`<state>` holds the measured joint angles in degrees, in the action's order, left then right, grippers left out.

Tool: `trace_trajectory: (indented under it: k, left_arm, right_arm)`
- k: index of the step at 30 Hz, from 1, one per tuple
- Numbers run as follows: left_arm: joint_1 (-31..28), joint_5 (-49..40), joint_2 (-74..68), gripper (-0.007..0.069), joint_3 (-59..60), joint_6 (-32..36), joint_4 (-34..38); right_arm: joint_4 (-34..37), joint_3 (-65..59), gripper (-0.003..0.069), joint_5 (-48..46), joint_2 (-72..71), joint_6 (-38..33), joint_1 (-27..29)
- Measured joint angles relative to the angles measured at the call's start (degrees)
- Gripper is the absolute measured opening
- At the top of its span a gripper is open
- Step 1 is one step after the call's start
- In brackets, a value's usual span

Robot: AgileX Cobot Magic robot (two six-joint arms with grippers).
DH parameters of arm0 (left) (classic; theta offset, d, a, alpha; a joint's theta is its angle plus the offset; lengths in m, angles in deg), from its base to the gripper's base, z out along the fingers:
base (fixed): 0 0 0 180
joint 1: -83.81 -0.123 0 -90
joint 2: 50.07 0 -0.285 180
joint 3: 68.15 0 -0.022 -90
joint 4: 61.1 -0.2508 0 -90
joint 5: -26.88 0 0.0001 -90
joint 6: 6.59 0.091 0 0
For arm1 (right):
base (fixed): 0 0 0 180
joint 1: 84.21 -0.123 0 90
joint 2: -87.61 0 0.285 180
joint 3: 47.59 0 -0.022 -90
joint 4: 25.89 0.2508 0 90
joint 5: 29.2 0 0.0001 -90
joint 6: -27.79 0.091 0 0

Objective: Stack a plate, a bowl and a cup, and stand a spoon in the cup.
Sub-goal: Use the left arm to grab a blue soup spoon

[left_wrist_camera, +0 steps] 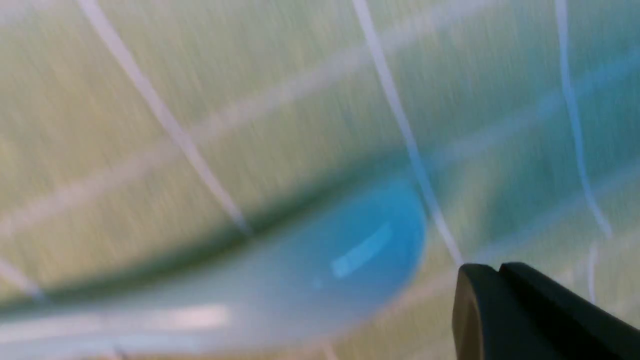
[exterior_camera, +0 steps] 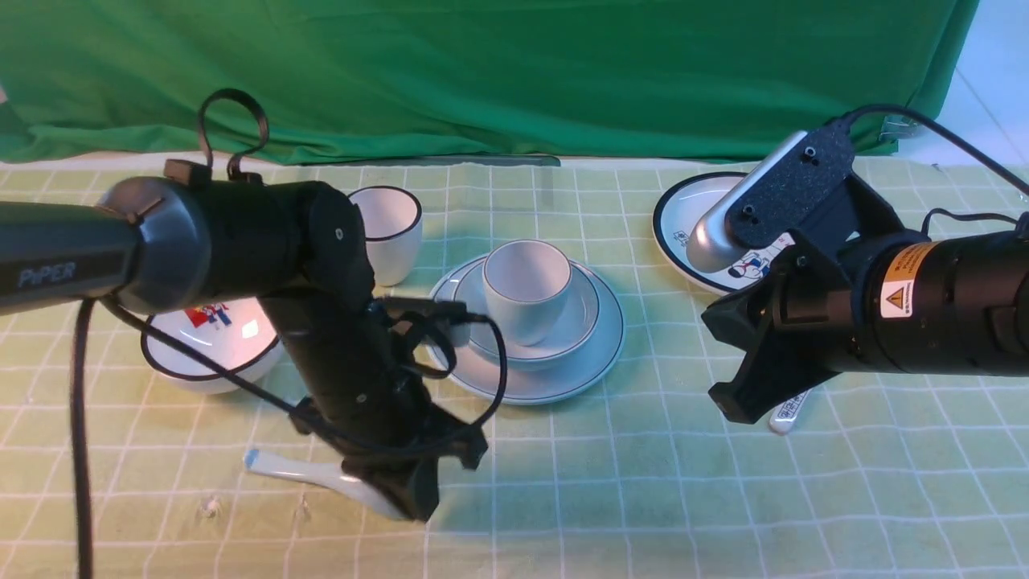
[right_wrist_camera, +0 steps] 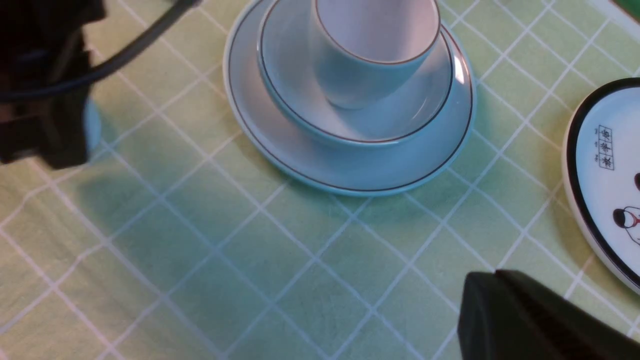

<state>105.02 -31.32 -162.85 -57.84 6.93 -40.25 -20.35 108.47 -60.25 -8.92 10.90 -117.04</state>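
The plain plate (exterior_camera: 595, 354) lies mid-table with the plain bowl (exterior_camera: 580, 322) on it and the plain cup (exterior_camera: 526, 289) standing in the bowl; the right wrist view shows the same plate (right_wrist_camera: 280, 145), bowl (right_wrist_camera: 400, 120) and cup (right_wrist_camera: 370, 55). The white spoon (exterior_camera: 301, 473) lies flat on the cloth at front left. My left gripper (exterior_camera: 418, 503) is down at its scoop end, shut, with the spoon (left_wrist_camera: 300, 280) blurred beside the closed tips (left_wrist_camera: 500, 267), not between them. My right gripper (exterior_camera: 727, 402) (right_wrist_camera: 495, 274) hangs shut and empty to the right of the stack.
A black-rimmed cup (exterior_camera: 394, 225) stands behind my left arm, and a black-rimmed bowl with a red picture (exterior_camera: 217, 346) sits at left. A cartoon plate (exterior_camera: 691, 217) (right_wrist_camera: 605, 175) lies back right. A spoon with blue marks (exterior_camera: 788, 412) peeks from under my right gripper.
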Motion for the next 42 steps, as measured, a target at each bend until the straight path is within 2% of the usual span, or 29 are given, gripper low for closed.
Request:
trace_trajectory:
  k: [4,9,12,15,22,31,34,40,42]
  left_arm:
    - [0.1,-1.3,6.4,0.0014,3.7,-0.8,-0.9]
    - [0.1,6.2,17.4,0.0015,10.1,-11.5,-8.0]
    - [0.1,9.5,21.2,0.0016,14.5,-17.7,-15.3]
    - [0.1,11.2,20.2,0.0016,17.3,-19.4,-18.6]
    - [0.1,17.3,13.3,0.0016,18.5,-22.9,-20.8]
    - [0.1,22.8,10.0,0.0016,18.6,-33.0,-31.9]
    - [0.1,28.6,10.0,0.0016,18.6,-36.6,-34.6]
    - [0.1,50.0,8.4,0.0016,18.6,-38.0,-35.7]
    - [0.1,51.4,8.0,0.0017,18.2,-38.0,-35.8]
  right_arm:
    - [0.0,0.0,0.0026,0.0,0.0,0.0,0.0]
    - [0.0,0.0,0.0032,0.4,0.0,0.0,0.0]
    - [0.0,0.0,0.0036,0.9,0.0,0.0,0.0]
    - [0.0,0.0,0.0038,1.1,0.0,0.0,0.0]
    - [0.0,0.0,0.0047,1.2,0.0,0.0,0.0]
    - [0.0,0.0,0.0066,0.8,0.0,0.0,0.0]
    - [0.0,0.0,0.007,0.8,0.0,0.0,0.0]
    - [0.0,0.0,0.0077,0.8,0.0,0.2,0.0]
    - [0.0,0.0,0.0078,0.8,0.0,0.2,0.0]
